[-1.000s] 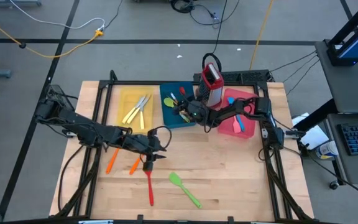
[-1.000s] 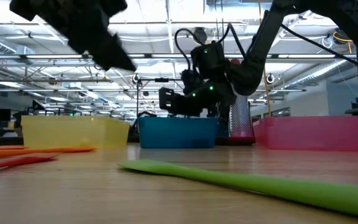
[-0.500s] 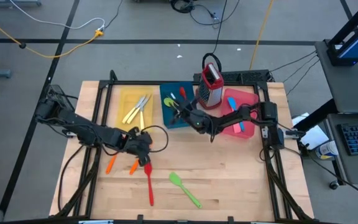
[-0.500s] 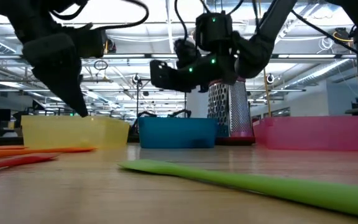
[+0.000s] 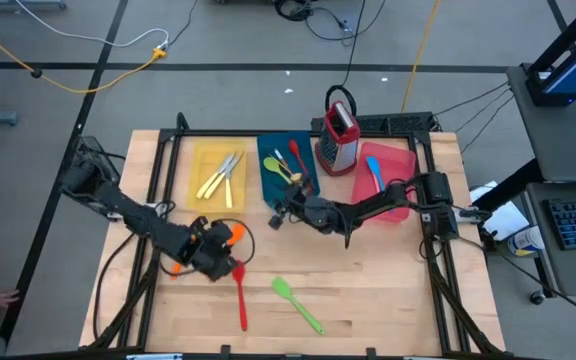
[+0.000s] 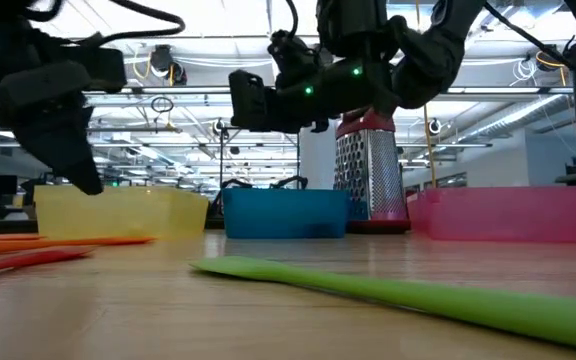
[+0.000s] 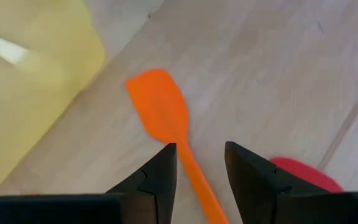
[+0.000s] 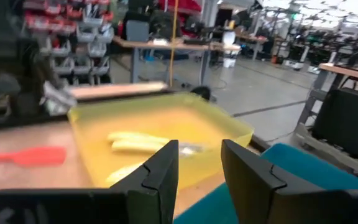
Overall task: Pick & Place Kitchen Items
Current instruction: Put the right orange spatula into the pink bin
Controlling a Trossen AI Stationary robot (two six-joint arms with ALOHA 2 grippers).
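Left claw [image 7: 200, 163] hangs with a narrow gap over the slim orange silicone spatula [image 7: 166, 127] lying on the wooden counter [image 5: 368, 280], fingers astride its handle; the high view hides this beneath the arm. Beside it lie a red silicone spatula [image 5: 240, 295] and a green silicone spatula [image 5: 297, 303]. Right claw [image 8: 198, 163], parted and empty, hovers before the blue plastic tray [image 5: 286, 175], facing the yellow plastic tray [image 8: 166, 140] holding cream-handled cutlery [image 8: 132, 142].

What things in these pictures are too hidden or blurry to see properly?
- Orange spatula: left wrist view, its handle end is cut off by the picture's bottom edge.
- Cutlery in the yellow tray: right wrist view, blurred.
- Green spatula: low view, cut off by the picture's edge.
- Blue tray's contents: low view, hidden by its wall.
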